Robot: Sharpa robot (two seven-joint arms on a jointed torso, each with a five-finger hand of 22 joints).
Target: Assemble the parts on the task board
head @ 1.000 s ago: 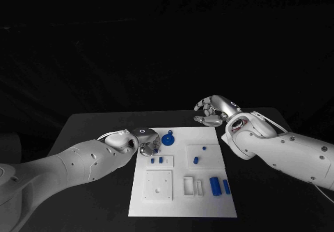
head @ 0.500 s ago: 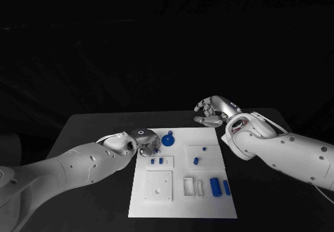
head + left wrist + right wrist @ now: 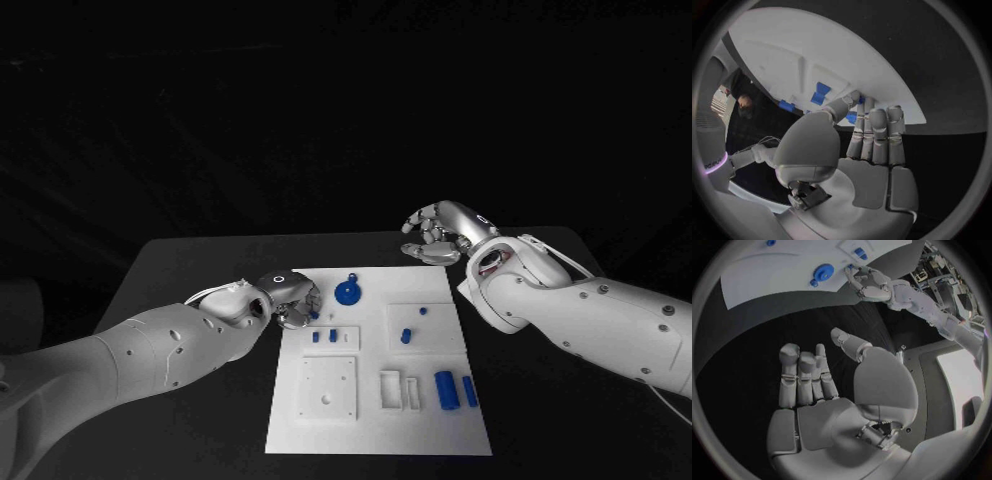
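We log the task board [image 3: 378,400] as landmark: our left hand [image 3: 289,298] at its far-left edge, fingers gathered beside a small blue part [image 3: 315,337], hold unconfirmed, presumably to seat it; right hand [image 3: 441,232] beyond it, loosely spread, empty.

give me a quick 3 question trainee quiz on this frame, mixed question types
1. True or false: the right hand rests on the task board.
2. Which hand has its fingertips at the board's edge, near the small blue parts? A) left hand B) right hand C) both
3. Fill in: the round blue part lies near the board's ____ end, as seen from the robot.

Key
1. False: it hangs over the black table beyond the board's far right corner, holding nothing.
2. A: the left hand.
3. far
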